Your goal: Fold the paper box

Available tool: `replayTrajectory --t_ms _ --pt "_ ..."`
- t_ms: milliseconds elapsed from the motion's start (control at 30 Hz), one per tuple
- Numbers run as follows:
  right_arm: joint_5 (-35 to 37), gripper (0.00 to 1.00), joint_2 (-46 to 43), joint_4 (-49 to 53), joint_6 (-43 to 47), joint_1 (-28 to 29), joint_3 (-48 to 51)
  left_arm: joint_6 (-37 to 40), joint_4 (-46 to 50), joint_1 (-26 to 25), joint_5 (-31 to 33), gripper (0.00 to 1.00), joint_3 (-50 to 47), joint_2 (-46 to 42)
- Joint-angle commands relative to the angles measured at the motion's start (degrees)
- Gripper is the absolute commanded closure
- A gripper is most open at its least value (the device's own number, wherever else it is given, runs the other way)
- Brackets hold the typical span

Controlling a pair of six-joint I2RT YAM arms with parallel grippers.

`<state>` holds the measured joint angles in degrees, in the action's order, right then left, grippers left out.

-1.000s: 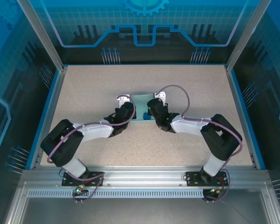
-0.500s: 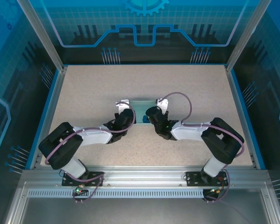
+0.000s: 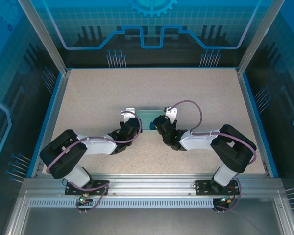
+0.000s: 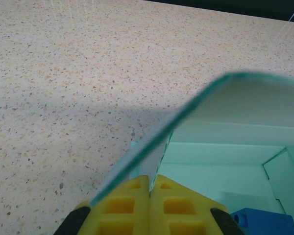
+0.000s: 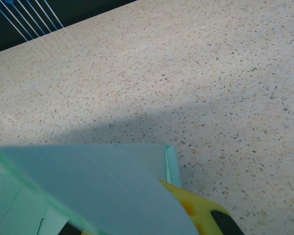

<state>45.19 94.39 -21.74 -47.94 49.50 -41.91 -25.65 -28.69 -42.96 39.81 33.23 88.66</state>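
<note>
Showed, from overhead, a pale sky-blue thin-card paper box (image 3: 148,116) lying near the middle of a speckled beige tabletop (image 3: 98,93), partly folded. Framed that box between two black-and-white robot arms reaching in from the near edge: the left gripper (image 3: 138,123) at the box's 8 o'clock, the right gripper (image 3: 157,123) at its 4 o'clock, both up against the card. Placed a small dark blue block (image 3: 151,126) at the box's 6 o'clock edge, between the two grippers.

Gave, from the left wrist, a close look at the left gripper (image 4: 150,188): yellow ribbed pads (image 4: 122,208) pressed together, pinching the lower edge of a curved flap of the paper box (image 4: 245,103) that rose toward 1 o'clock. Revealed beyond the pads the box's open interior with inner walls standing, and the dark blue block (image 4: 264,223) low at 4 o'clock. Could not tell whether that block sat inside the box or just beside it.

Gave, from the right wrist, the right gripper (image 5: 166,196) likewise closed tight on a panel of the paper box (image 5: 88,186). Spread that panel toward 9 o'clock, covering one pad and leaving the other yellow pad (image 5: 193,213) bare at 5 o'clock. Caught a narrow folded edge of card just at that pad's 12 o'clock, against the tabletop (image 5: 210,73).
</note>
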Motion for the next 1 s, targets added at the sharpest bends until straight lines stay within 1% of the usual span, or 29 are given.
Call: replayTrajectory --t_ms 0,300,433,800,967 --pt "2.9 1.00 1.4 0.6 1.4 1.4 2.9 -2.2 1.8 0.0 2.3 1.00 -2.7 -0.9" --pt "6.6 1.00 1.9 -3.4 1.8 3.5 6.8 -2.2 0.3 -0.1 2.0 1.00 -5.1 -1.5" --pt "7.8 1.00 1.9 -2.8 1.7 4.0 6.8 -2.3 0.4 0.0 2.1 0.96 -5.5 -2.4" --pt "9.3 1.00 0.9 -0.8 2.9 4.5 6.2 -2.0 1.9 0.0 2.0 0.78 -5.9 -5.2" --pt "9.6 1.00 0.9 -0.1 4.1 4.6 5.4 -2.0 3.9 0.0 0.8 0.65 -5.8 -7.2"
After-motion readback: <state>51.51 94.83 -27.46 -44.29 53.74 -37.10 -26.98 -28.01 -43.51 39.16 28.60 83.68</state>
